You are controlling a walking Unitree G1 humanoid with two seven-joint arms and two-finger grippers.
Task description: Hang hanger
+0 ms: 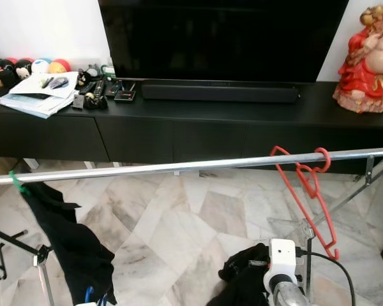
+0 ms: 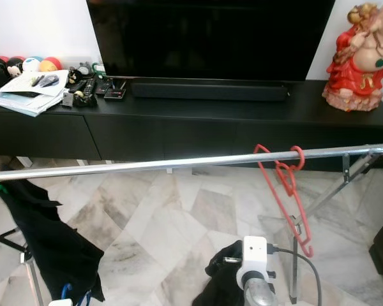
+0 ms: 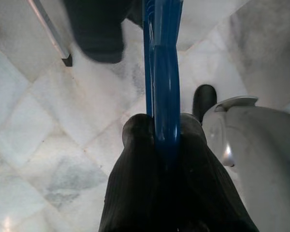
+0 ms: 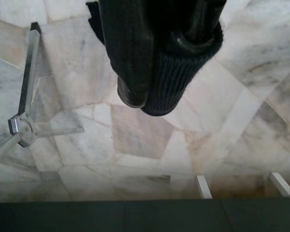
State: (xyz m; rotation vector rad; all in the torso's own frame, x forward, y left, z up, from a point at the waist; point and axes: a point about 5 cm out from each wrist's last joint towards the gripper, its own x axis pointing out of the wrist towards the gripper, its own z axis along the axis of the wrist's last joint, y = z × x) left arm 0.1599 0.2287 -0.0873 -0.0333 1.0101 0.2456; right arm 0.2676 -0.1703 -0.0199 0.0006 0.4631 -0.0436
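Note:
A silver clothes rail (image 1: pixel 179 167) runs across in front of me. A red hanger (image 1: pixel 309 197) hangs empty near its right end. At its left end a green hanger (image 1: pixel 15 181) carries a black garment (image 1: pixel 70 242). In the left wrist view my left gripper (image 3: pixel 162 130) is shut on a blue hanger (image 3: pixel 162 63), whose tip peeks out low beside the hung garment (image 1: pixel 89 294). My right gripper (image 4: pixel 154 96) is low under the rail, shut on a black knit garment (image 4: pixel 176 72) (image 1: pixel 242 280) that bunches by my right wrist.
A long black TV cabinet (image 1: pixel 179 127) stands behind the rail with a TV (image 1: pixel 223 38), soundbar, papers (image 1: pixel 38 92), remotes and a red figurine (image 1: pixel 367 64). The rail's metal legs (image 1: pixel 354 191) stand at the right on the marble floor (image 1: pixel 179 223).

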